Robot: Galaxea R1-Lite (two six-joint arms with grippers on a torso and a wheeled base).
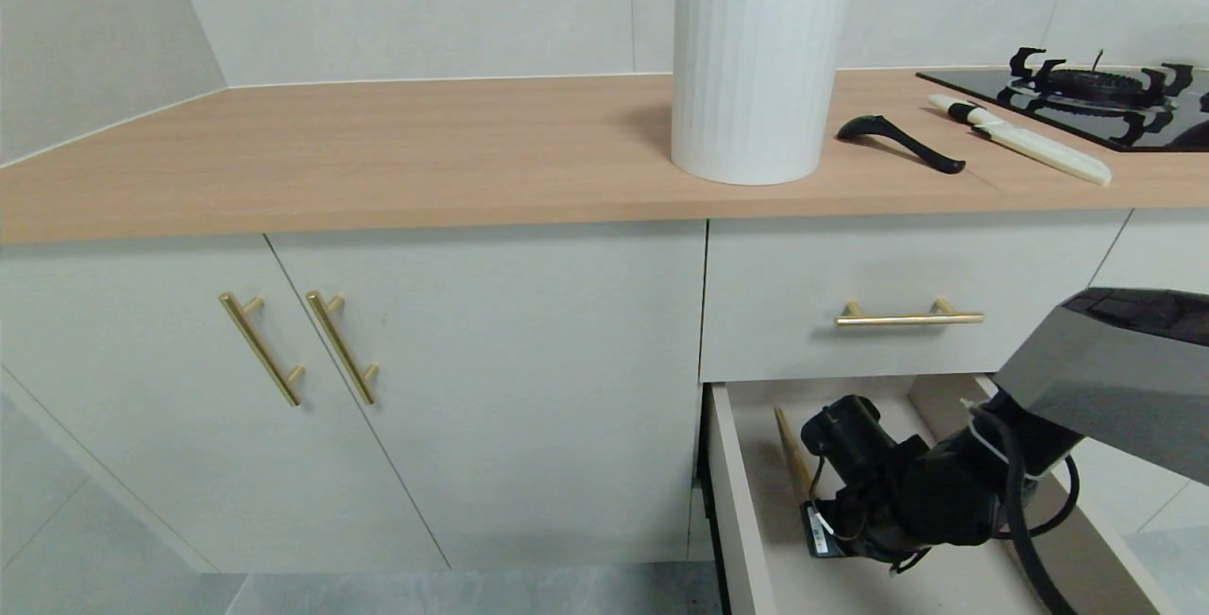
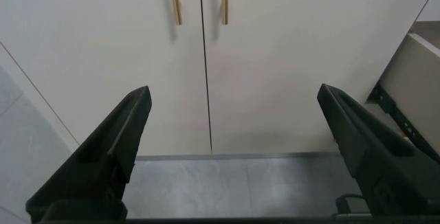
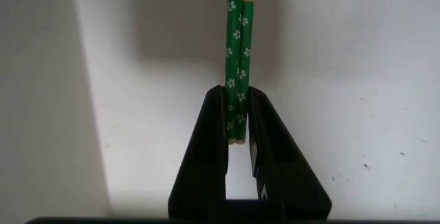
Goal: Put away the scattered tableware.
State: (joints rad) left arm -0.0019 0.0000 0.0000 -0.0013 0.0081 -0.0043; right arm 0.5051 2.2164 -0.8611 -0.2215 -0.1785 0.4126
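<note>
No text, number or sign can be read. A small white sticker with dark print sits on the body of the right gripper, just behind its jaws, and the print is too small to make out. The chopsticks clamped between the jaws carry a printed pattern of small white flowers on green, which is decoration and not lettering.
</note>
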